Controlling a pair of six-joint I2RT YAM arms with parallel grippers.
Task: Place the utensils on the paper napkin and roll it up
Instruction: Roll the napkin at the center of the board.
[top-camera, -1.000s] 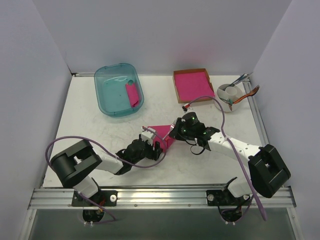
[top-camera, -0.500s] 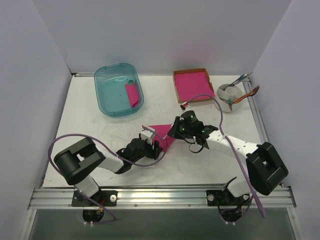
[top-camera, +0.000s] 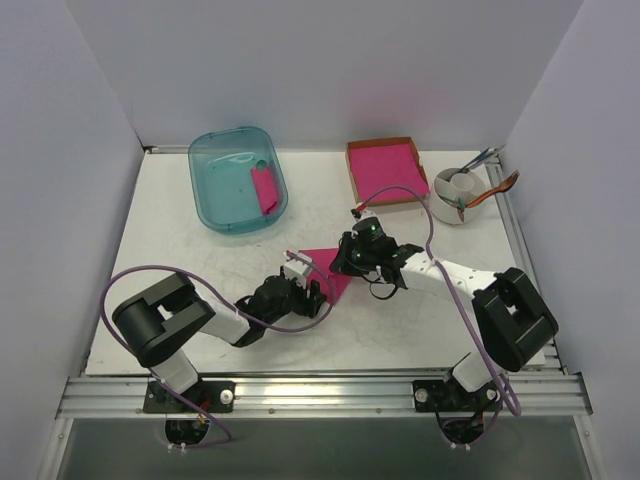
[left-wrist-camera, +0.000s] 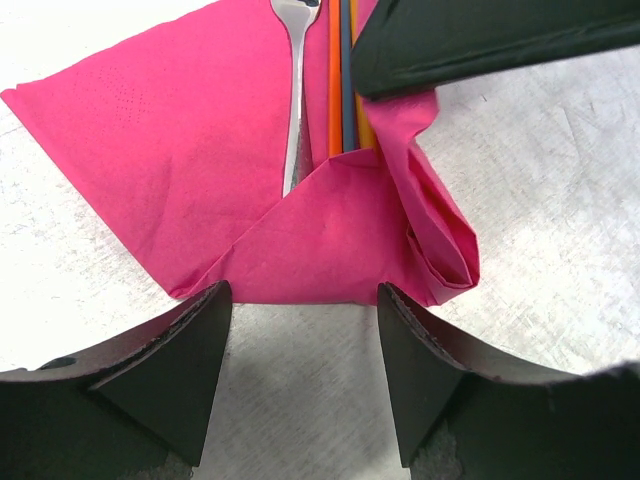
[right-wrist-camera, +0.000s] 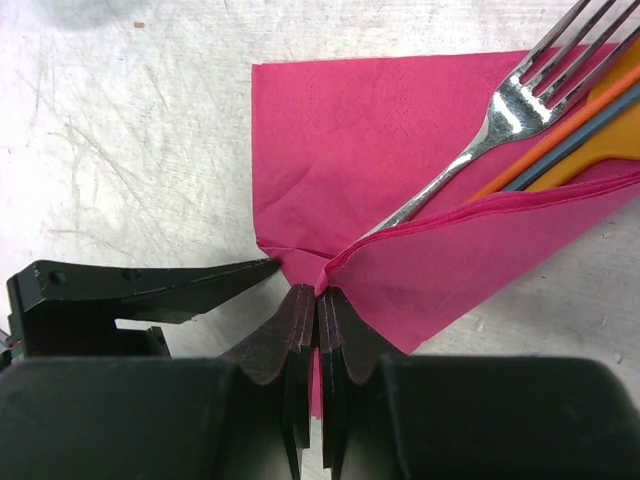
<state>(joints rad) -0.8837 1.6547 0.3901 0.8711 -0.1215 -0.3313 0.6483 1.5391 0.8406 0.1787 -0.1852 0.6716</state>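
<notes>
At the middle of the counter (top-camera: 200, 255), the pink napkin (top-camera: 326, 270) lies with one corner folded over the handles of the fork (left-wrist-camera: 293, 110) and orange spoon (left-wrist-camera: 335, 80). The right tool (right-wrist-camera: 318, 305) is clamped on the napkin's folded edge. The left tool (left-wrist-camera: 300, 300) sits with fingers apart, just short of the fold. A tidy roll likely means drawing the pinched edge low and evenly across the cutlery while the left tool pins the paper.

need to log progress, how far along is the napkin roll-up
Done: the fork and orange spoon lie on the napkin, with a corner folded over their handles. In hand: the right gripper is shut on the napkin's edge; the left gripper is open just short of the fold. To do: most of the rolling, since only one side is curled.
</notes>
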